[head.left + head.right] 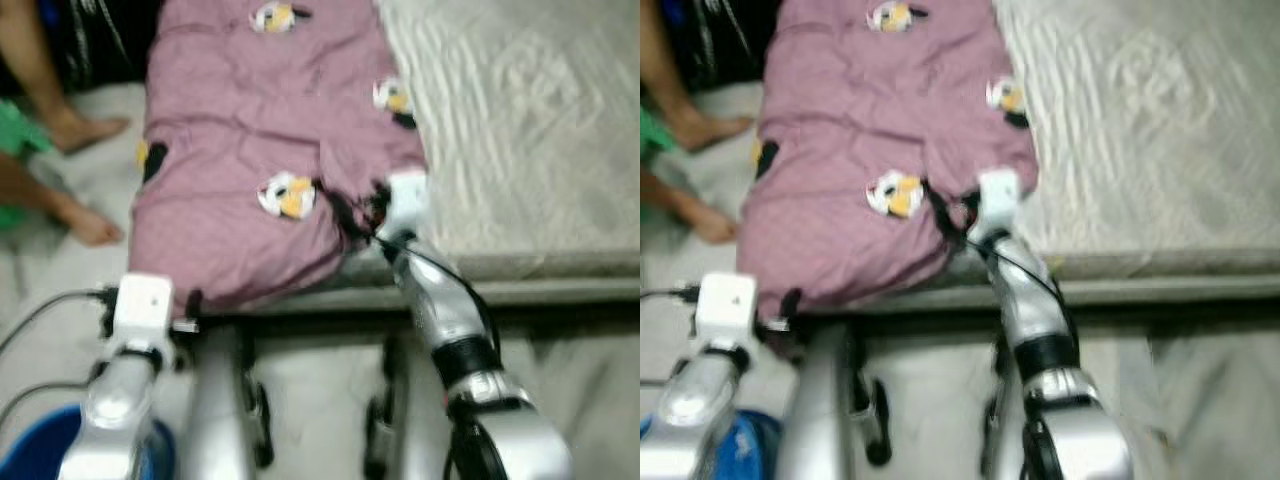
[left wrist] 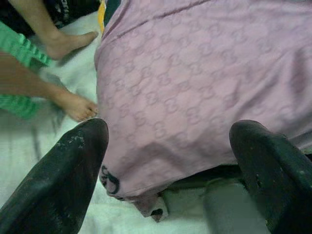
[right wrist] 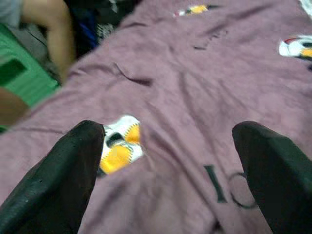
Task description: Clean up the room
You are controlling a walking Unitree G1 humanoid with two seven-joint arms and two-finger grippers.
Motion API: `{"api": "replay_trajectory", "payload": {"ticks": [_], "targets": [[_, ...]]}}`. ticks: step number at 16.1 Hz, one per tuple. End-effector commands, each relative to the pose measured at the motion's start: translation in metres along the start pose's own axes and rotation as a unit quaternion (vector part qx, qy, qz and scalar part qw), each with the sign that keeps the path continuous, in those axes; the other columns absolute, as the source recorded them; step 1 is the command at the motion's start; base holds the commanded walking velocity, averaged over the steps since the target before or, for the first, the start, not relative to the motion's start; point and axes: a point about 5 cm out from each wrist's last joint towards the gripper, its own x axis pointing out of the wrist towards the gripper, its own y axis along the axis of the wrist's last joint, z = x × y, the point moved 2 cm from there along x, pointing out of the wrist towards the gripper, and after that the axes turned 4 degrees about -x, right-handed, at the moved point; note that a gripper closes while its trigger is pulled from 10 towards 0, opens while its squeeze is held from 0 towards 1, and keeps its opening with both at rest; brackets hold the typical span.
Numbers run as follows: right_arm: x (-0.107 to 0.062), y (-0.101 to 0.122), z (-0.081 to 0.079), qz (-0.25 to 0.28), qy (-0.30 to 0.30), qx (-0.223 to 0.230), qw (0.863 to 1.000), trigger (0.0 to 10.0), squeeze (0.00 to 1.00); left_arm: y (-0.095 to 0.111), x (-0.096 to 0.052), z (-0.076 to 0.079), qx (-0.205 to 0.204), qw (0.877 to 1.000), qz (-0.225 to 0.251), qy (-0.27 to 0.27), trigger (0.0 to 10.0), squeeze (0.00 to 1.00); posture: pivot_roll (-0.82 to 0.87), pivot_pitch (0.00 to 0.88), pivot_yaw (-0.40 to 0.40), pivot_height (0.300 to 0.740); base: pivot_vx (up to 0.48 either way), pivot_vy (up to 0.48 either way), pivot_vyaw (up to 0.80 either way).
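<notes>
pale floor runs below a bed whose bare mattress has a light quilted surface. blanket, mauve with a woven repeat pattern and cartoon patches in white, yellow and black, covers the robot's-left part of the mattress; its near edge drapes over the mattress front and hangs toward the floor.

right gripper is over the blanket's near right corner, close to the border between blanket and bare mattress. fingers are spread apart, with the fabric and one yellow-and-white patch lying between and beyond them. contact with the fabric cannot be confirmed.

left gripper is lower, just in front of the bed's near left corner, facing the hanging edge of the blanket. fingers are spread wide; the draped edge lies between them, not clamped. a dark printed mark shows on the hem near the left finger.

person's bare feet rest on the floor to the left of the bed, well apart from both grippers; a green plastic stool stands by the legs. blue bin stands on the floor at the near left, under the left arm. head views are blurred
</notes>
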Motion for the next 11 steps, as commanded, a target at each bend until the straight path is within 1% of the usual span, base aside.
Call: {"api": "replay_trajectory", "payload": {"ticks": [1,2,3,5,6,8,9,10,11], "targets": [[-0.001,-0.011,0.000,-0.022,-0.008,0.004,1.000,10.0,0.00,-0.006,-0.003,-0.001,0.006,1.000,-0.014,-0.001,10.0,0.00,0.15,0.267,0.008,0.561,0.000,0.000,0.00],[0.000,-0.013,-0.004,-0.028,-0.006,0.005,1.000,10.0,0.00,-0.006,-0.003,-0.001,0.006,1.000,-0.014,-0.001,10.0,0.00,0.15,0.267,0.008,0.561,0.000,0.000,0.00],[0.000,-0.020,-0.013,-0.045,0.003,0.007,0.999,10.0,0.00,-0.006,-0.002,0.000,0.006,1.000,-0.015,-0.001,10.0,0.00,0.15,0.262,0.003,0.561,0.000,0.000,0.00],[-0.002,-0.031,-0.022,-0.065,0.028,0.010,0.997,10.0,0.00,-0.007,-0.002,0.001,0.006,1.000,-0.014,-0.006,10.0,0.00,0.15,0.257,0.005,0.561,0.000,0.000,0.00],[-0.004,-0.035,-0.024,-0.071,0.038,0.010,0.997,10.0,0.00,-0.006,-0.001,0.002,0.007,1.000,-0.012,-0.014,10.0,0.00,0.15,0.257,0.005,0.561,0.000,0.000,0.00],[-0.005,-0.034,-0.031,-0.062,0.064,0.027,0.996,10.0,0.00,-0.007,0.000,0.005,0.019,0.999,-0.011,-0.023,10.0,0.00,0.15,0.247,0.008,0.561,0.000,0.000,0.00],[-0.008,-0.037,-0.056,-0.073,0.150,0.043,0.985,10.0,0.00,-0.005,0.002,0.007,0.019,0.999,-0.007,-0.026,10.0,0.00,0.15,0.243,0.008,0.561,0.000,0.000,0.00],[-0.014,-0.041,-0.078,-0.084,0.219,0.033,0.972,10.0,0.00,-0.001,0.004,0.009,0.015,1.000,0.001,-0.027,10.0,0.00,0.15,0.236,0.006,0.561,0.000,0.000,0.00],[-0.015,-0.042,-0.081,-0.086,0.229,0.032,0.969,10.0,0.00,0.000,0.005,0.009,0.015,1.000,0.002,-0.028,10.0,0.00,0.15,0.236,0.006,0.561,0.000,0.000,0.00]]}}
